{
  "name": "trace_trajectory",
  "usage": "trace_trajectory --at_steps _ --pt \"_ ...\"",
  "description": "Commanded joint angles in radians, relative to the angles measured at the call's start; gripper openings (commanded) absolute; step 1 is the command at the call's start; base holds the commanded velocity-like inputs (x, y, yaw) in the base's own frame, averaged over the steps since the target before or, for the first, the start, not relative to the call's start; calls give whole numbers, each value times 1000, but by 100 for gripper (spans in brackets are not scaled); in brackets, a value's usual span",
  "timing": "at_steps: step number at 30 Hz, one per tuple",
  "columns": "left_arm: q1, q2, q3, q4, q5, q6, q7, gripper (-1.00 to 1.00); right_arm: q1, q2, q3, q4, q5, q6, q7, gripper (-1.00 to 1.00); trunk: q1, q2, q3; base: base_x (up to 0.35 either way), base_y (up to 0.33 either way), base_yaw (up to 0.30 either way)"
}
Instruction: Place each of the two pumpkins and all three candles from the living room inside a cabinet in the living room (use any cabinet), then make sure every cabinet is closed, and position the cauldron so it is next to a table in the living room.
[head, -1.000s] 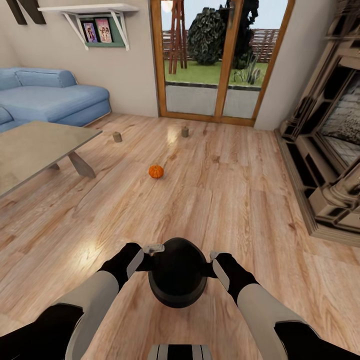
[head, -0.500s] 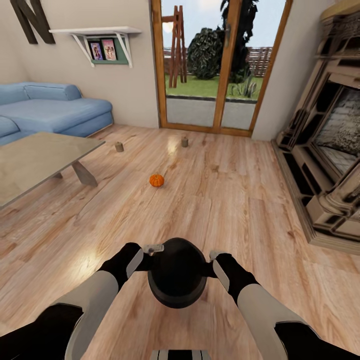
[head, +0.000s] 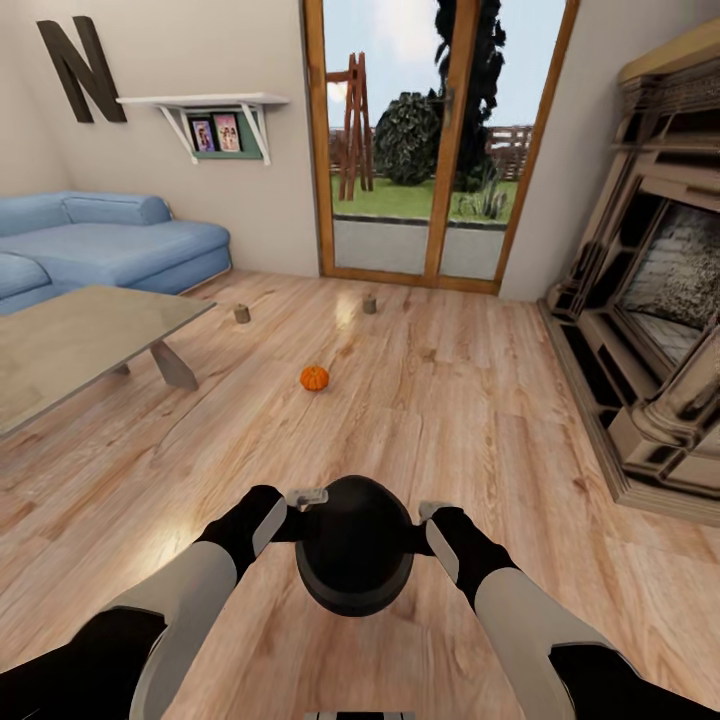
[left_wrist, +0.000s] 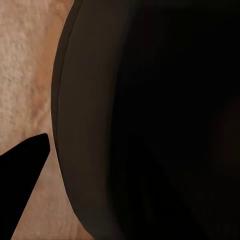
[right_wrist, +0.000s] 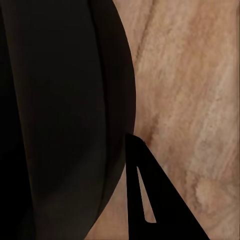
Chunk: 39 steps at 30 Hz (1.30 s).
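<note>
I hold the black cauldron (head: 355, 545) pinched between both arms, left gripper (head: 305, 497) and right gripper (head: 432, 512) pressed to its sides; how far each is spread I cannot tell. Uneven pressure could let it slip. The table (head: 70, 340) sits far left, a pumpkin (head: 314, 377) ahead. Since before, my view has tilted upward.

Table (head: 70, 345) and sofa (head: 100, 240) edge-cropped

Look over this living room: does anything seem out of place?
Yes. A pumpkin and two candles sit loose on the wooden floor, scattered between the table and the glass door, rather than stored on any furniture.
</note>
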Motion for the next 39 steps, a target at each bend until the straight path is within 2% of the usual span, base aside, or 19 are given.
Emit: trace_trajectory --at_steps 1,19,26,39 --pt "0 5 -17 0 -40 4 3 -100 -1 1 6 -12 -51 1 -5 -100 -1 0 3 0 0 0" --pt "0 5 -17 0 -40 4 3 -100 -1 1 7 -15 -51 1 24 -100 -9 4 73 0 0 3" --pt "0 5 -17 0 -40 4 2 -100 -1 1 7 -15 -51 1 27 -100 -12 6 105 0 0 165" --pt "1 5 -17 0 -41 4 4 -100 -1 1 7 -15 -51 1 27 -100 -12 6 109 0 0 267"
